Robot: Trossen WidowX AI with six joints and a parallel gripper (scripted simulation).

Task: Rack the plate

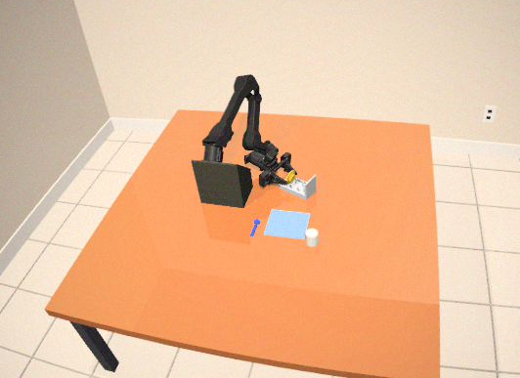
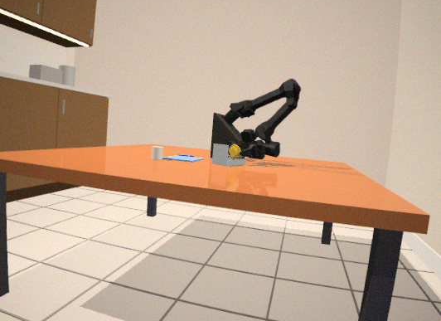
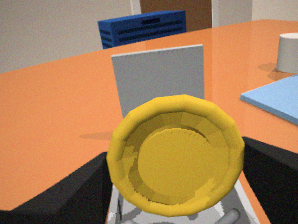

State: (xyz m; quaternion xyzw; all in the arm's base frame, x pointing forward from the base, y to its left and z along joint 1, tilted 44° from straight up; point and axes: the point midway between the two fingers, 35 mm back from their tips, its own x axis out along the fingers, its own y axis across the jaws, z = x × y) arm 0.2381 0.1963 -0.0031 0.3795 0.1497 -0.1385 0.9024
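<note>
Over dish rack (image 3: 159,80) | tool (image 3: 175,185) clamped wide on yellow plate (image 3: 176,154) | plate upright

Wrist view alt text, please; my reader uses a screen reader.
A yellow plate fills the middle, held upright on edge between two black fingers just above a grey dish rack. Behind, on the orange table, are a blue mat and a white cup.

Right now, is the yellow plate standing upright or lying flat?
Upright: the plate faces the wrist camera on edge, held between the fingers over the dish rack.
</note>
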